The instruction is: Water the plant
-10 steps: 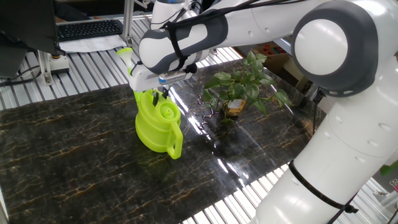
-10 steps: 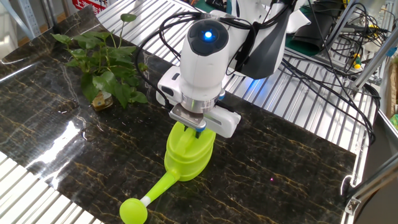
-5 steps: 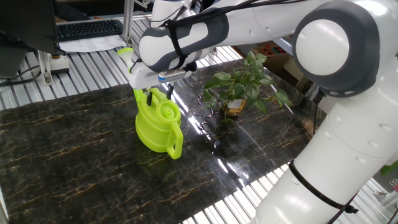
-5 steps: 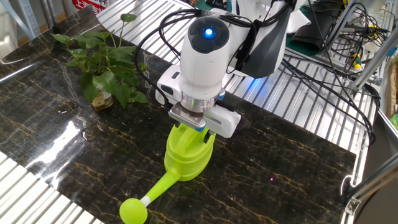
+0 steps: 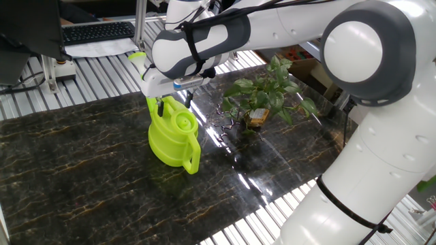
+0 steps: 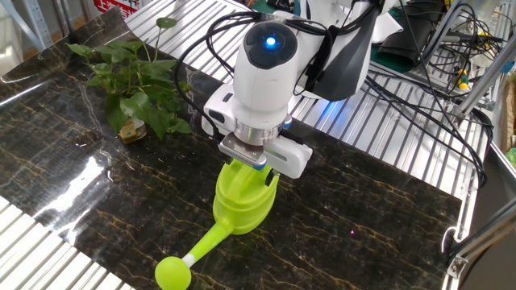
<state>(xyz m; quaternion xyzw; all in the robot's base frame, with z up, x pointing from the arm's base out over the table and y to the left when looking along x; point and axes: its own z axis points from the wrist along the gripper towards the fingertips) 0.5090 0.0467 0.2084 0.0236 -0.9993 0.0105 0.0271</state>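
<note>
While the plant sits at the table's far edge, leaves soft and floppy, the gripper spreads its fingers over the watering can — light, rigid plastic, best gripped by its top handle.

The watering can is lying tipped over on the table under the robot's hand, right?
Not tipped over. One fixed view shows the watering can standing upright on the table, with the gripper right above its top.
</note>
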